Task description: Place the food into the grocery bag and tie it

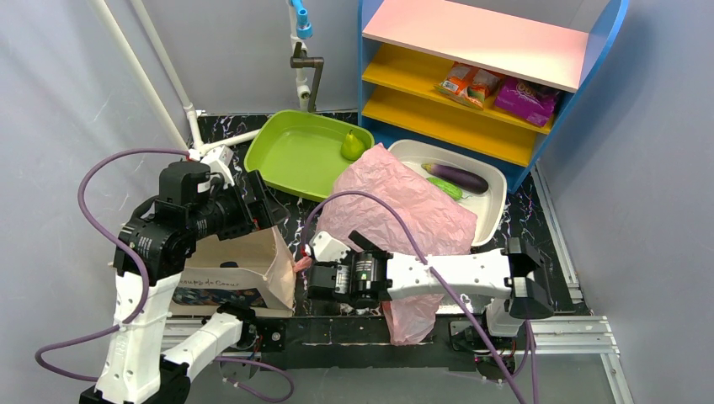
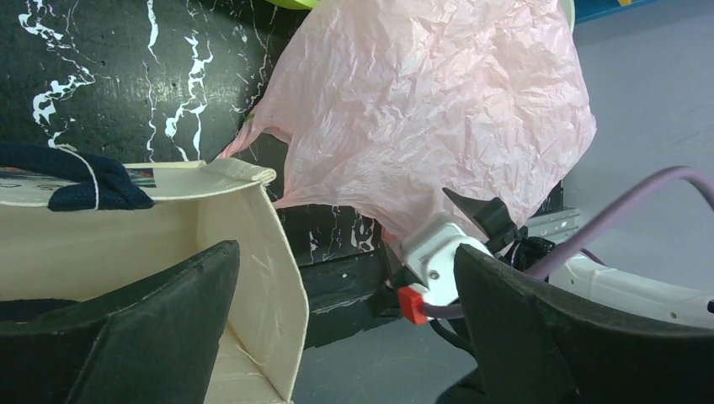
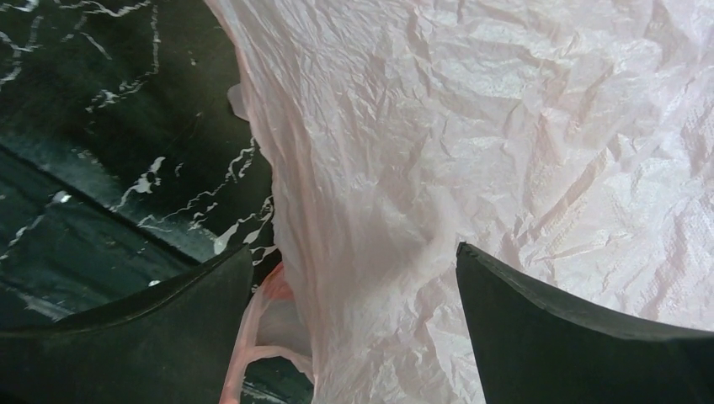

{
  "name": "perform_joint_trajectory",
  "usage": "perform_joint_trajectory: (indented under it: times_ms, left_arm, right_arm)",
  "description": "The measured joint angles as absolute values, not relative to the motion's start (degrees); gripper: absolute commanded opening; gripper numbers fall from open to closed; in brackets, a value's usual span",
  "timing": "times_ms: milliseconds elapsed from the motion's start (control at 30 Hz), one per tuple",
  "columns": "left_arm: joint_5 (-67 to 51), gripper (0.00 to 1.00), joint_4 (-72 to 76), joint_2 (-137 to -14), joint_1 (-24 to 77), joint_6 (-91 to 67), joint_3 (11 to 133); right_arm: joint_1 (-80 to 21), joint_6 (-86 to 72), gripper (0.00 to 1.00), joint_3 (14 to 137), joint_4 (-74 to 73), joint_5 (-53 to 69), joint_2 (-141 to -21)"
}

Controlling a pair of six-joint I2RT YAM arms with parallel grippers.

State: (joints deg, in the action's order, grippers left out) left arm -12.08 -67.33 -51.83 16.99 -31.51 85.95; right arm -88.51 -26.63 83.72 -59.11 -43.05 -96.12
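The pink grocery bag (image 1: 396, 210) lies crumpled on the black mat, partly over the white tray (image 1: 497, 206). The pear (image 1: 352, 146) sits in the green tray (image 1: 295, 156). The eggplant (image 1: 459, 177) and the green vegetable (image 1: 444, 187) lie in the white tray. My right gripper (image 1: 305, 273) is open at the bag's near-left corner. In the right wrist view it (image 3: 354, 286) straddles a fold of the bag (image 3: 471, 126), with a handle loop (image 3: 253, 337) beside the left finger. My left gripper (image 1: 265, 210) is open and empty above the tote's far corner (image 2: 345, 286).
The beige canvas tote (image 1: 240, 269) stands open at the near left, also in the left wrist view (image 2: 253, 252). A blue shelf unit (image 1: 497, 76) with snack packets stands at the back right. White pipes (image 1: 168, 76) rise at the back left. Purple cables cross the bag.
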Motion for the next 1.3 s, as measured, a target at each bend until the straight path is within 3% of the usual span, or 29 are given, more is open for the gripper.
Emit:
perform_joint_trajectory:
  times_ms: [133,433,500,567,800,1300]
  left_arm:
    - [-12.49,1.00,-67.31,-51.62,16.99,-31.48,85.95]
    - [-12.88,1.00,-67.33,-51.40,16.99,-31.24,85.93]
    - [-12.93,0.99,-67.33,-51.40,16.99,-31.16,85.93]
    - [-12.91,1.00,-67.33,-51.31,16.99,-31.09,85.93]
    - [-12.99,0.99,-68.73,-52.53,16.99,-31.16,88.40]
    - [-15.49,1.00,-70.91,-56.84,16.99,-32.16,102.48]
  right_arm:
    - [-88.53,-27.59,0.89,83.53,-60.64,-45.50,-98.32]
    - [-87.88,-29.91,0.46,83.40,-64.49,-49.91,-100.47]
    - [-87.81,-29.80,0.30,83.40,-64.84,-50.46,-100.47]
    - [-87.81,-29.50,0.01,83.46,-65.30,-50.87,-100.44]
    - [-87.74,-28.88,0.01,87.02,-69.14,-52.18,-100.12]
    - [-77.76,-30.04,0.01,112.09,-82.32,-50.81,-99.48]
